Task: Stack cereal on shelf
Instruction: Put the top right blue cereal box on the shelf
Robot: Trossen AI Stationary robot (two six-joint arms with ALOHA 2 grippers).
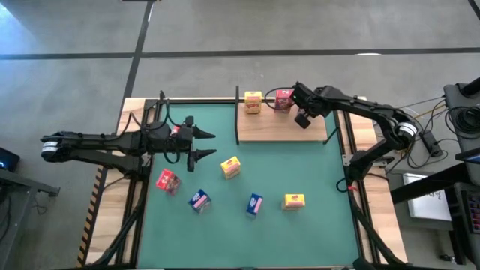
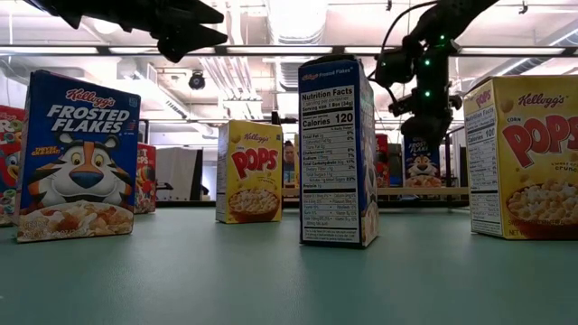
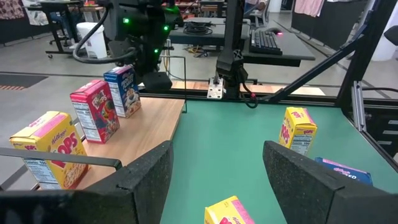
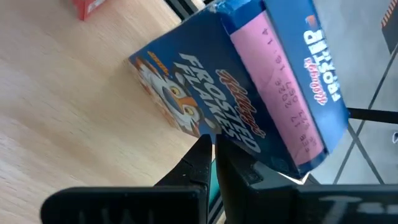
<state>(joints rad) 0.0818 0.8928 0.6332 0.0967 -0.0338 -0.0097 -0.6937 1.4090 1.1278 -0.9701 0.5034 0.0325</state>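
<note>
Three cereal boxes on shelf (image 3: pixel 143 134), blue one (image 3: pixel 122 91) hidden overhead by right pincer (image 1: pixel 298 98)

green table mat (image 1: pixel 300 172), wooden shelf (image 1: pixel 281 126) at far edge, six small cereal boxes (image 1: pixel 230 167) scattered

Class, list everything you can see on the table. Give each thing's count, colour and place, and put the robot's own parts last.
shelf: one, light wood with black posts, at the mat's far edge.
yellow boxes: three; one on the shelf, two on the mat.
red boxes: three; one on the shelf, two on the mat.
blue boxes: three; one on the shelf, two on the mat.
mat: one, green, covering the table.
left gripper: dark, fingers open and empty, over the mat's left side.
right gripper: dark, over the shelf at the blue box.
</note>
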